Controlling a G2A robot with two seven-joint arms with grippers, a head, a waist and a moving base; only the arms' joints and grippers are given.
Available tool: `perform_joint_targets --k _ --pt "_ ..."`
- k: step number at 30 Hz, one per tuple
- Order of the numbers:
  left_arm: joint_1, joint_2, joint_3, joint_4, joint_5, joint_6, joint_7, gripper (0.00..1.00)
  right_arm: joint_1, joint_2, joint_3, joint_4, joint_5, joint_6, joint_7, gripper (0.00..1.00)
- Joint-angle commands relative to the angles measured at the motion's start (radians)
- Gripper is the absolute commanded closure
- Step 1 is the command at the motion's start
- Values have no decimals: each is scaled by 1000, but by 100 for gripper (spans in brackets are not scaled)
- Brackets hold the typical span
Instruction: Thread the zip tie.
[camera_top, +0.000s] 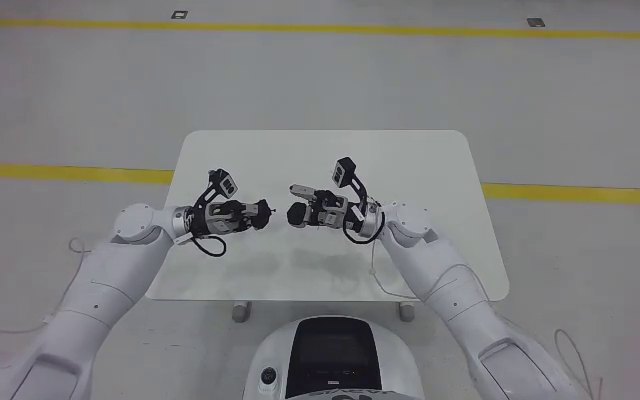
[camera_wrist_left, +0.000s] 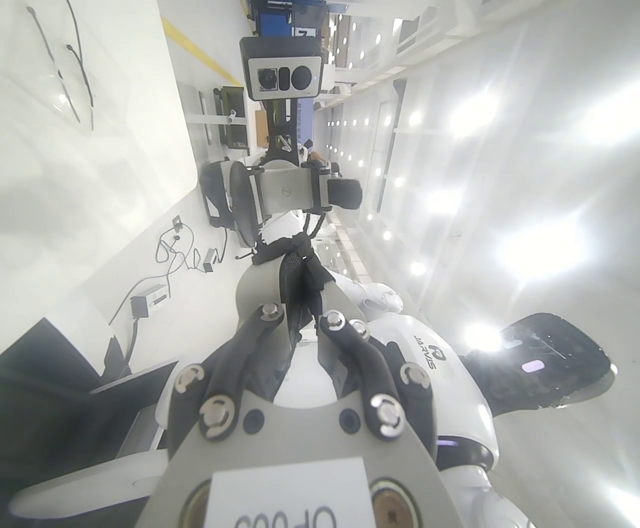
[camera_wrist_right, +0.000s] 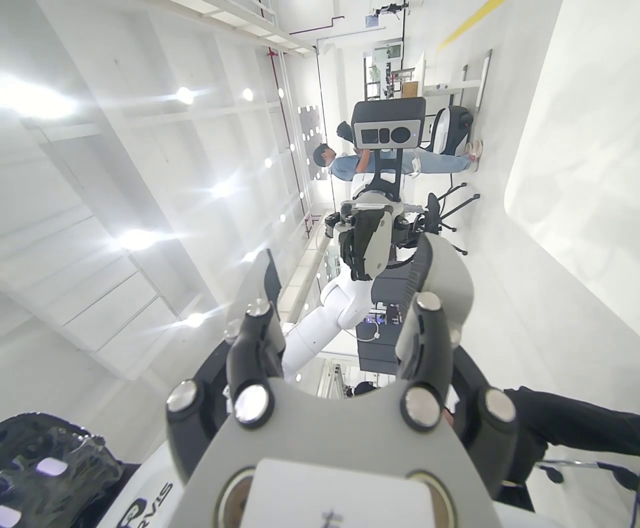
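Zip tie (camera_wrist_left: 299, 246) looked black and knotted-up, pinched in the clamped left end effector (camera_wrist_left: 301, 285), mid-frame above the table (camera_top: 420, 170). Right end effector (camera_wrist_right: 347, 255) just beside it gaped wide, empty.

The zip tie (camera_wrist_left: 272, 254) is a thin black strap. It is pinched between the closed fingertips of the left gripper (camera_wrist_left: 300, 267) and held up in the air, with one short end poking out sideways past them.

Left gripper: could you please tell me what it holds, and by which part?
A black zip tie, pinched by its strap in the left gripper; its bunched end pokes out beyond the grip.
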Motion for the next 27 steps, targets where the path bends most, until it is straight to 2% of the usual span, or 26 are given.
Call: perform_joint_targets --k 1,14,16,18,20,24,27 --pt "0 -1 1 -3 -2 -4 -10 100 0 0 0 0 1 1 0 0" --pt "0 -1 1 -3 -2 -4 -10 100 0 0 0 0 1 1 0 0" --pt "4 -3 1 -8 4 -15 8 100 0 0 0 0 1 1 0 0" --pt "2 -3 -5 30 31 -55 27 100 0 0 0 0 1 1 0 0" --pt "-3 -8 -3 70 32 -93 18 100 0 0 0 0 1 1 0 0" --pt "-23 -20 -11 149 8 -103 -41 100 0 0 0 0 1 1 0 0" --pt "-29 -34 -31 184 12 -103 -77 100 0 0 0 0 1 1 0 0"
